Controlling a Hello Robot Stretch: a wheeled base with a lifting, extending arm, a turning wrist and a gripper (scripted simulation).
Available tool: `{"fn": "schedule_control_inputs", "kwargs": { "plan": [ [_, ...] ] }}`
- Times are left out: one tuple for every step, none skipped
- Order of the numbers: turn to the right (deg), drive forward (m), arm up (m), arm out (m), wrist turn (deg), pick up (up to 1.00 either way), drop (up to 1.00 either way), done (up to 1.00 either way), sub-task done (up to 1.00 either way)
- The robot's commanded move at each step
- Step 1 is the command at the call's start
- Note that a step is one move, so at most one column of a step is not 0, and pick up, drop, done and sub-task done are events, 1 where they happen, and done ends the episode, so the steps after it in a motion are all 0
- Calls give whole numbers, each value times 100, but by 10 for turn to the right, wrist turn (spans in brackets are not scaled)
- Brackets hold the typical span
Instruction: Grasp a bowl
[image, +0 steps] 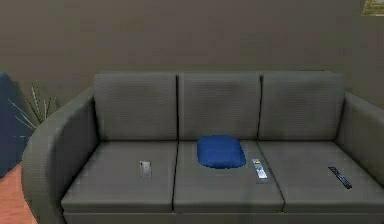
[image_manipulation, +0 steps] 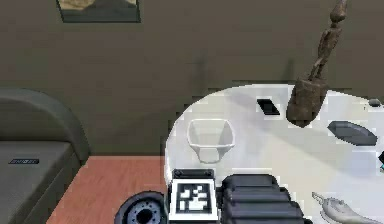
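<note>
A white bowl (image_manipulation: 210, 138) with squarish sides stands upright on the near left part of a round white table (image_manipulation: 250, 110). At the arm side view's bottom edge, below the bowl, a white square with black marks (image_manipulation: 196, 197) sits beside the arm's dark ribbed body (image_manipulation: 256, 201). Left of the square, the gripper's (image_manipulation: 147, 211) dark round body shows low against the reddish floor. Its fingers cannot be made out, so I cannot tell whether it holds anything.
On the table stand a tall brown statue (image_manipulation: 314, 75), a small dark flat thing (image_manipulation: 267, 105) and a dark dish (image_manipulation: 351, 130). A grey sofa (image: 135, 110) carries a blue cushion (image: 220, 152), two remotes (image: 260, 170) and a small device (image: 145, 167). A plant (image: 35, 108) stands beside it.
</note>
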Motion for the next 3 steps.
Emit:
{"fn": "schedule_control_inputs", "kwargs": {
  "plan": [
    [0,0,0,26,0,0,0,0,0],
    [0,0,0,0,450,0,0,0,0],
    [0,0,0,0,450,0,0,0,0]
  ]
}}
